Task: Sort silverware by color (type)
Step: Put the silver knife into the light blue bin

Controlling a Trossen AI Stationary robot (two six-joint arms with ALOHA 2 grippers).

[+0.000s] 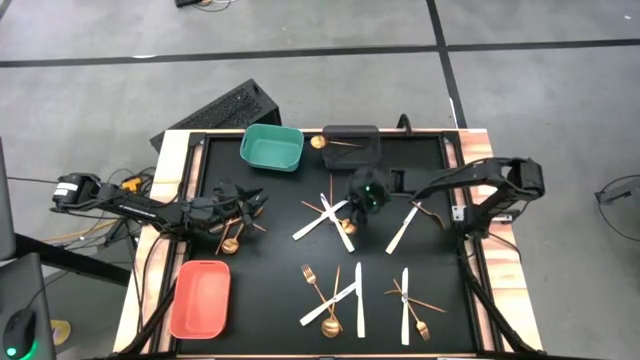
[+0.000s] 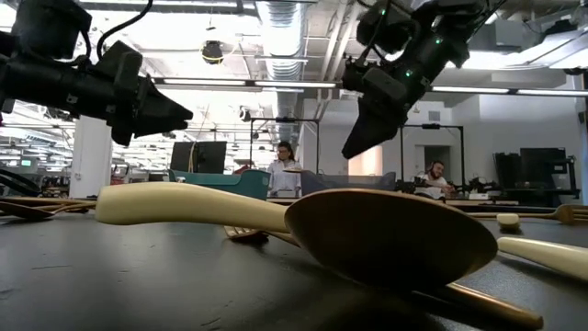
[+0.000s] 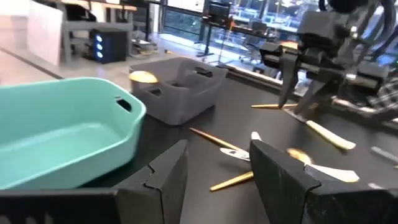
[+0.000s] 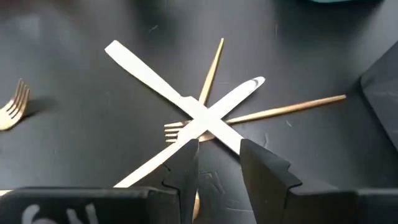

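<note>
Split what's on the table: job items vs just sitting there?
Job:
white knives, crossed below the right gripper
gold forks and spoons
gold spoon on the grey bin
teal bin
salmon bin

Lying about:
computer tower beyond the table edge

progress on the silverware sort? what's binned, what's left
Barely started. Done: one gold utensil lies in the dark grey bin; the teal bin and salmon bin are empty. In hand: nothing held; the right hand hovers open over two crossed white knives, the left hand is open near the teal bin. Left: the white knives and gold forks and spoons across the mat.
</note>
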